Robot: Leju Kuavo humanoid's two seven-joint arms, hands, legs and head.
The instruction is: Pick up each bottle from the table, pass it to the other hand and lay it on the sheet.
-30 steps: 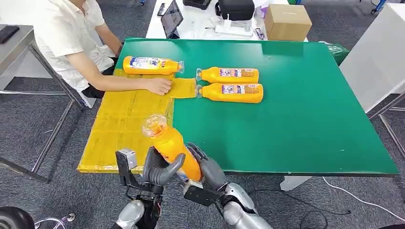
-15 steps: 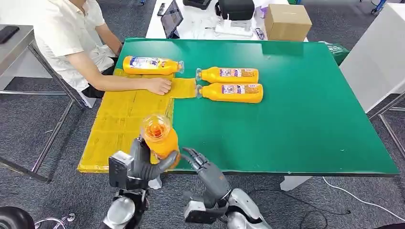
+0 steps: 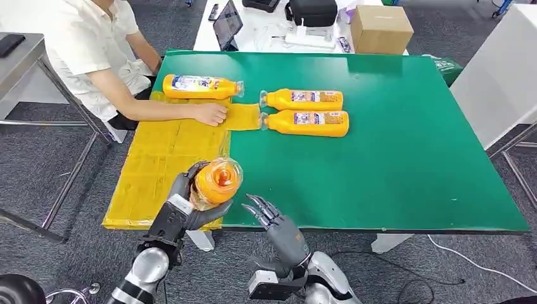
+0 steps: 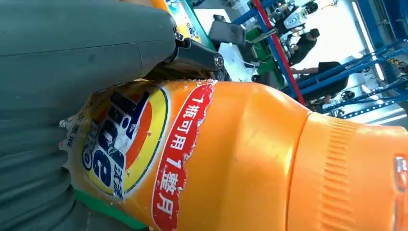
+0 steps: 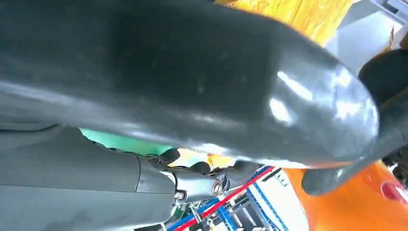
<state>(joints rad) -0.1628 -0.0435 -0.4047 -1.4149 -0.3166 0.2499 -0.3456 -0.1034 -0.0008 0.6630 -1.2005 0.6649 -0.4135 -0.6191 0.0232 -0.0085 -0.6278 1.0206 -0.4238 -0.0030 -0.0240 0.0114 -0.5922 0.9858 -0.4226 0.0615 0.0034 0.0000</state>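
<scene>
Bottle [image 3: 215, 182] now gripped by left hand [image 3: 185, 206] alone, held over near edge of sheet [image 3: 152, 164]; right hand [image 3: 273, 223] released, fingers spread, drawn back rightward: handover complete, laying down next.

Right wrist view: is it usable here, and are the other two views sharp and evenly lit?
Right wrist view: mostly blocked by a blurred dark grey finger with a glare spot. Left wrist view: orange plastic bottle sharp with a readable label, background windows overexposed. Head view: evenly lit, sharp, soft shadows on the green table.
</scene>
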